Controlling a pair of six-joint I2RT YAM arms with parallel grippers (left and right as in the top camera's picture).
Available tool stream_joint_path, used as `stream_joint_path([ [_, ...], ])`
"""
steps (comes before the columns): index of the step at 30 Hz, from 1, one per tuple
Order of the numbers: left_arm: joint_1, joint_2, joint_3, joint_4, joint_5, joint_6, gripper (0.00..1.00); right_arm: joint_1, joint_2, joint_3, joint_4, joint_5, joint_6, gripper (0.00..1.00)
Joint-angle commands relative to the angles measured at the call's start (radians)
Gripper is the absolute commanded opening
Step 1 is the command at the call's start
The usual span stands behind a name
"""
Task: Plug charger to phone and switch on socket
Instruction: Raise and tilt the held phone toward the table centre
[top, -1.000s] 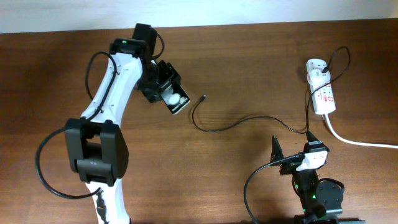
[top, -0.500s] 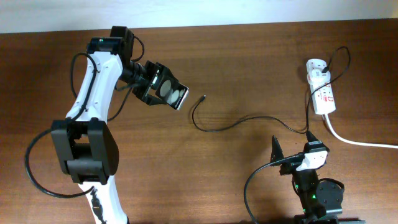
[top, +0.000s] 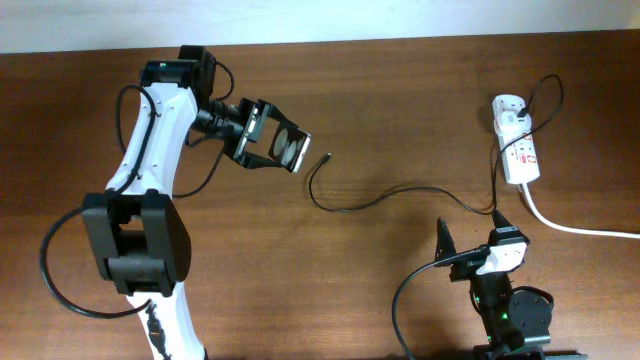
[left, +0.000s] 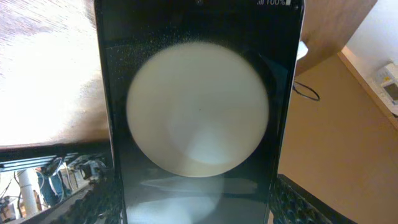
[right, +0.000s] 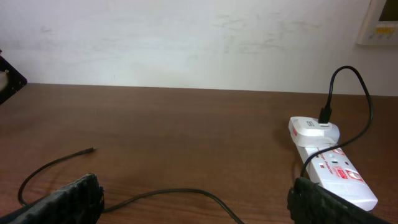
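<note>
Left gripper (top: 272, 143) clamped on the phone (top: 291, 150), held tilted above the table (top: 400, 90), screen toward its wrist camera | right gripper (right: 193, 190) spread wide, empty, at the table's front edge | charger (top: 380, 200) tip lying just right of the phone | socket (top: 520, 150) far right, adapter plugged in

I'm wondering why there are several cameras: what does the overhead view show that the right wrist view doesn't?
Only overhead: the left arm holding the phone, and the thick white cord. Both: the pale wall behind the table, the black cable, its loose tip, and the socket with its adapter.
</note>
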Motion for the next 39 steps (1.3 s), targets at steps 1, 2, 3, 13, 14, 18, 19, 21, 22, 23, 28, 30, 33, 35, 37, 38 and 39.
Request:
stream_joint_path([
  [1,0.005,0.005,0.027,-0.002,0.058,-0.010,0.00,0.007,-0.006,-0.005,-0.006,0.005,0.000,0.99],
  [2,0.005,0.005,0.027,-0.003,0.058,-0.010,0.00,0.007,-0.006,-0.005,-0.006,0.005,0.000,0.99],
  [3,0.005,0.005,0.027,-0.003,0.058,-0.010,0.00,0.007,-0.006,-0.005,-0.006,0.005,0.000,0.99],
  [13,0.005,0.005,0.027,-0.040,0.058,-0.047,0.00,0.007,-0.006,-0.005,-0.006,0.005,0.000,0.99],
  [14,0.005,0.005,0.027,-0.039,0.058,-0.051,0.00,0.007,-0.006,-0.005,-0.006,0.005,0.000,0.99],
  [18,0.005,0.005,0.027,-0.040,0.061,-0.056,0.00,0.007,-0.006,-0.005,-0.006,0.005,0.000,0.99],
  [19,0.005,0.005,0.027,-0.040,0.061,-0.055,0.00,0.007,-0.006,-0.005,-0.006,0.005,0.000,0.99],
  [21,0.005,0.005,0.027,-0.039,0.061,-0.055,0.00,0.007,-0.006,-0.005,-0.006,0.005,0.000,0.99],
  [22,0.005,0.005,0.026,-0.039,0.061,-0.055,0.00,0.007,-0.006,-0.005,-0.006,0.005,0.000,0.99],
  [23,0.005,0.005,0.026,-0.039,0.061,-0.055,0.00,0.007,-0.006,-0.005,-0.006,0.005,0.000,0.99],
  [28,0.005,0.005,0.026,-0.040,0.061,-0.055,0.00,0.007,-0.006,-0.005,-0.006,0.005,0.000,0.99],
  [30,0.005,0.005,0.027,-0.039,0.057,-0.055,0.00,0.007,-0.006,-0.005,-0.006,0.005,0.000,0.99],
  [33,0.005,0.005,0.027,-0.040,0.057,-0.055,0.00,0.007,-0.006,-0.005,-0.006,0.005,0.000,0.99],
  [35,0.005,0.005,0.026,-0.040,0.057,-0.055,0.00,0.007,-0.006,-0.005,-0.006,0.005,0.000,0.99],
  [37,0.005,0.005,0.026,-0.039,0.057,-0.055,0.00,0.007,-0.006,-0.005,-0.006,0.005,0.000,0.99],
  [38,0.005,0.005,0.026,-0.039,0.057,-0.055,0.00,0.007,-0.006,-0.005,-0.006,0.005,0.000,0.99],
  [39,0.005,0.005,0.027,-0.039,0.057,-0.055,0.00,0.007,-0.006,-0.005,-0.006,0.005,0.000,0.99],
])
